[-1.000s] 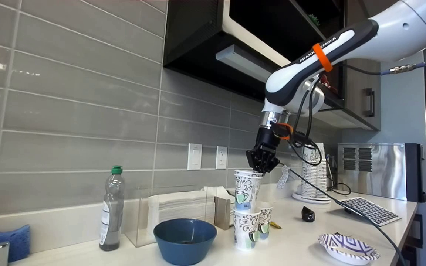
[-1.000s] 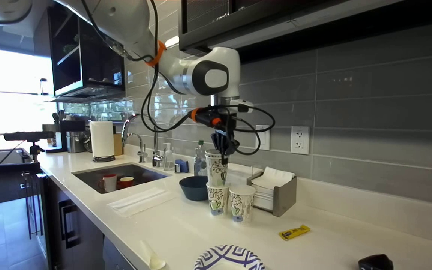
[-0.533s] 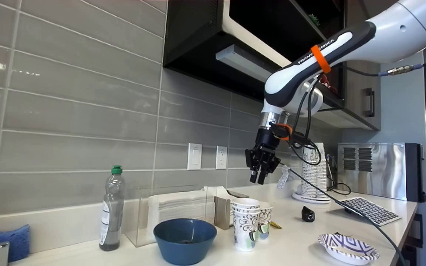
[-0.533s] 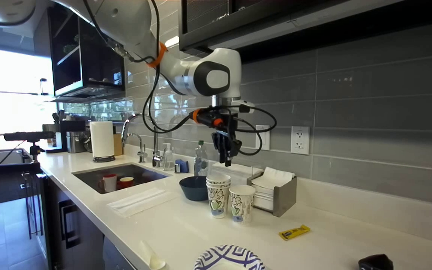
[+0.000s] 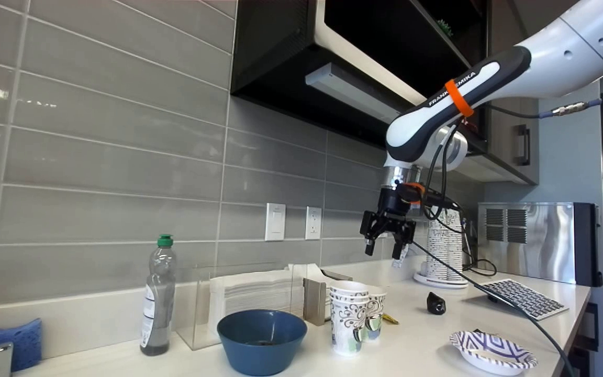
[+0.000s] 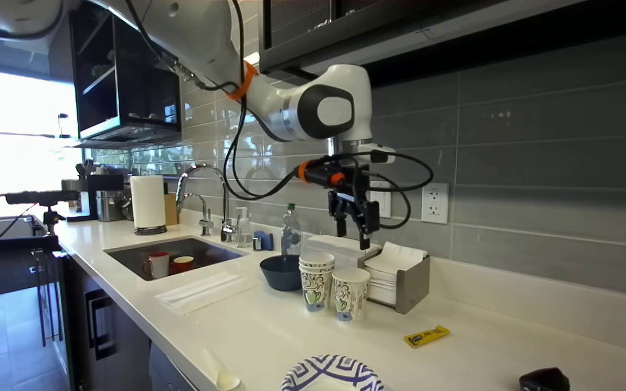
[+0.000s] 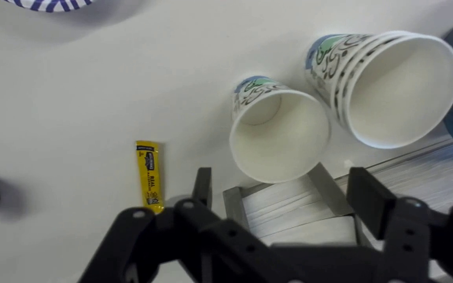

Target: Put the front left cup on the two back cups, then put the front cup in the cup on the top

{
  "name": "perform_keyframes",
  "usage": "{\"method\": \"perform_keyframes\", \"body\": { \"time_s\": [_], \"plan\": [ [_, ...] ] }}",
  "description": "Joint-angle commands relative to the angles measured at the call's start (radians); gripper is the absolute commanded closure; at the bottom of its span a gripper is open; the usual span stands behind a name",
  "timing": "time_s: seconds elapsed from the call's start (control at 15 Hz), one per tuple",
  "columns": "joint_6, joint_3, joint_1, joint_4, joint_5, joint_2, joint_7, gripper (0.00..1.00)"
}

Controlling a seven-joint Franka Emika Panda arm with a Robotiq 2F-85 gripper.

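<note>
White paper cups with dark scrolls stand upright on the counter. Several are nested in one stack [image 5: 346, 324], three rims showing in the wrist view, with the topmost cup [image 7: 405, 92] facing up. Right beside the stack is a single cup [image 6: 350, 298], its inside bare in the wrist view [image 7: 285, 133]. Which of these are the front left cup, the front cup and the two back cups, I cannot tell. My gripper [image 5: 383, 251] hangs above the cups, jaws wide apart and nothing between them. In the wrist view its fingers [image 7: 203, 184] lie just below the single cup's rim.
A blue bowl [image 5: 262, 345] touches or nearly touches the stack's side. Behind the single cup stands a metal napkin holder [image 6: 415, 285]. A yellow packet [image 7: 149, 173] and a patterned paper bowl [image 5: 490, 352] lie farther along. Dark cabinets [image 5: 275, 52] hang over the counter.
The upper cups, gripped above the lower cup a second ago, were let go and dropped down into it. My gripper has opened wide and shifted to the right in both exterior views.
</note>
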Motion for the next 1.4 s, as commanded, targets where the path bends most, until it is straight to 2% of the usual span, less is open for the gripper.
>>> {"method": "perform_keyframes", "body": {
  "time_s": [0.0, 0.53, 0.6, 0.67, 0.8, 1.0, 1.07, 1.13, 1.2, 1.33],
  "plan": [
    [0.054, -0.007, -0.013, -0.006, -0.013, 0.042, -0.009, 0.0],
    [0.066, -0.007, -0.021, -0.028, -0.003, 0.095, -0.059, 0.0],
    [0.068, -0.007, -0.023, -0.033, 0.002, 0.095, -0.066, 0.02],
    [0.07, -0.007, -0.024, -0.039, 0.004, 0.095, -0.07, 0.2],
    [0.077, -0.007, -0.029, -0.051, 0.012, 0.094, -0.079, 0.31],
    [0.082, -0.005, -0.035, -0.061, 0.026, 0.094, -0.091, 0.53],
    [0.087, -0.004, -0.036, -0.064, 0.031, 0.094, -0.094, 0.54],
    [0.095, -0.003, -0.038, -0.067, 0.039, 0.095, -0.097, 0.17],
    [0.102, -0.003, -0.039, -0.069, 0.041, 0.096, -0.098, 0.22],
    [0.113, -0.002, -0.04, -0.068, 0.048, 0.099, -0.103, 0.14]
  ]
}}
